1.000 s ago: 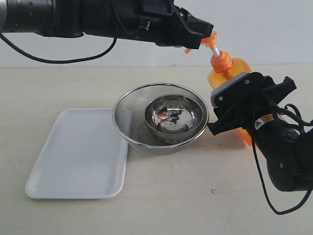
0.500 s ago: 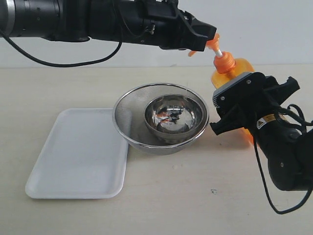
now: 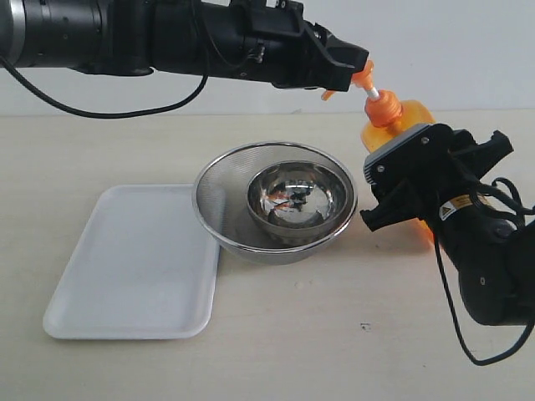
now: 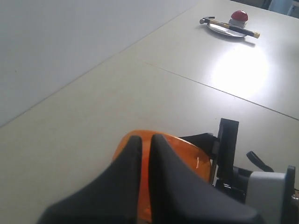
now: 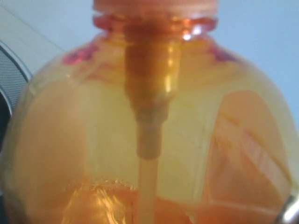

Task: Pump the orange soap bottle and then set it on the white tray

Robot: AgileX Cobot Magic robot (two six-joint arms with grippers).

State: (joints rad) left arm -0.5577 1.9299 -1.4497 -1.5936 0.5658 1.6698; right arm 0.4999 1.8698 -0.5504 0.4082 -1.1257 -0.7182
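Jaws: L gripper (image 3: 349, 67) shut, set on pump head (image 3: 363, 78); R gripper (image 3: 399, 185) clamped on orange soap bottle (image 3: 411, 117). Pumping step in hand; head must be pressed straight down.

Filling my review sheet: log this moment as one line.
left end effector: shut, at pump head | right end effector: gripping orange soap bottle | white tray: empty

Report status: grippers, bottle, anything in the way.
Left gripper shut, tip at the pump head. Right gripper clamped on the orange soap bottle, tilted, not on the white tray. Steel bowls sit between bottle and tray.
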